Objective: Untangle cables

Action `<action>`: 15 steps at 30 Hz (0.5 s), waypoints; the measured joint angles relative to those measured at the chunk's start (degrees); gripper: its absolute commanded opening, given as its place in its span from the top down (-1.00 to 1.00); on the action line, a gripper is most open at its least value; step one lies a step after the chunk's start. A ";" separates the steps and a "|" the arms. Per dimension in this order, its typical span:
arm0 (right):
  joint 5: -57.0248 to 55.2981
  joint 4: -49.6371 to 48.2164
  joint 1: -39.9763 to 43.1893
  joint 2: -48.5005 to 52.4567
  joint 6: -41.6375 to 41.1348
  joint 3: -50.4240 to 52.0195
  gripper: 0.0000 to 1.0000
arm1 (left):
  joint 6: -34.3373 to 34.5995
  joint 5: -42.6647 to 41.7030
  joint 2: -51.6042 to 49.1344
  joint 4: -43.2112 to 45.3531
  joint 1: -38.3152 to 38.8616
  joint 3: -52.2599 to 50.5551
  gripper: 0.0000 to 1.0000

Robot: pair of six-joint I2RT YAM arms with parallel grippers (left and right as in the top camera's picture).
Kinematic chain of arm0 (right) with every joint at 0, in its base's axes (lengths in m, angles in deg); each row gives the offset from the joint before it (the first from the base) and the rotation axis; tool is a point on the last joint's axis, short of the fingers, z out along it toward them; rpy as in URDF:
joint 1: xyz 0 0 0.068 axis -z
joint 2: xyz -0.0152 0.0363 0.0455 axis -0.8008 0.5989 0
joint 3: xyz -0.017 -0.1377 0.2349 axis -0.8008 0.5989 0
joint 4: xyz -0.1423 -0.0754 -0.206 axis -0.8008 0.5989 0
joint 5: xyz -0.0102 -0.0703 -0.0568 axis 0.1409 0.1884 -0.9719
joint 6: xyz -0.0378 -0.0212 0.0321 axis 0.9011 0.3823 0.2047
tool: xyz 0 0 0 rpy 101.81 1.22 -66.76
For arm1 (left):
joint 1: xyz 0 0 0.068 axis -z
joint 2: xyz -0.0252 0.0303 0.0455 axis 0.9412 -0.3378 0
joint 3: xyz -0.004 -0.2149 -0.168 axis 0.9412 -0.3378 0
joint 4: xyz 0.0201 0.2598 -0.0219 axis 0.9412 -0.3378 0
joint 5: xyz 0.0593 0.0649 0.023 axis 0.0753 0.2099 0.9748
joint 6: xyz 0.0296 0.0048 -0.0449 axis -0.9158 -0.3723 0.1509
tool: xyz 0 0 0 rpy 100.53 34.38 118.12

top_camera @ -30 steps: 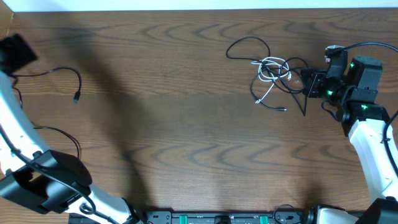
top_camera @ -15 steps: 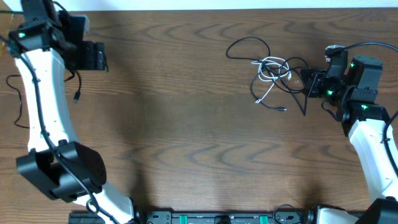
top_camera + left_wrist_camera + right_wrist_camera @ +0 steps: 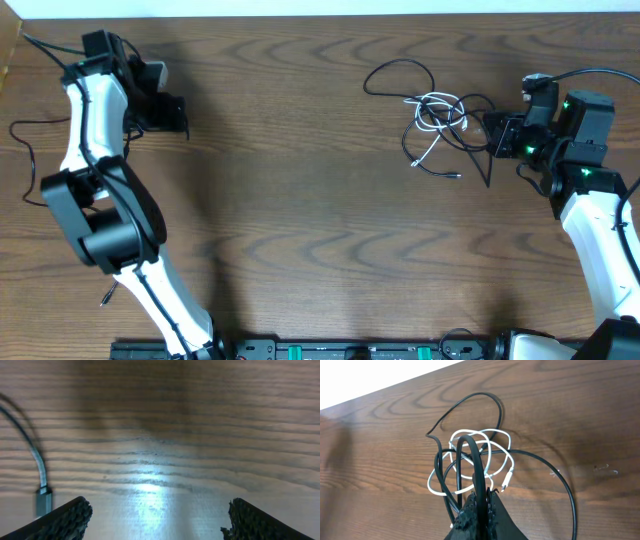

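Left arm [image 3: 88, 110]: extended to the far left side. Left gripper [image 3: 170, 105]: fingers [image 3: 65, 520] spread wide, nothing held. Right arm [image 3: 600, 225]: reached forward. Right gripper [image 3: 480, 510]: fingers pressed together, black cable [image 3: 476, 460] pinched between them.

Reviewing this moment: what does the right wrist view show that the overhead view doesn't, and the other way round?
Only the right wrist view: the right gripper is shut on a black cable that arches away from its fingertips, and the white cable loops through the black ones. Only the overhead view: the left gripper is at the table's far left end, near a separate black cable lying apart from the bunch. Both: the tangled bunch on the wooden table.
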 measured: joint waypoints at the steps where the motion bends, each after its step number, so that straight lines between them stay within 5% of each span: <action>1: 0.00 0.11 0.00 0.00 0.00 0.00 0.98 | 0.00 -0.02 -0.66 0.28 -0.02 0.00 -0.76; 15: 0.00 0.42 0.00 0.00 0.00 0.00 0.98 | 0.83 0.02 -2.54 5.46 -5.75 -0.02 -0.83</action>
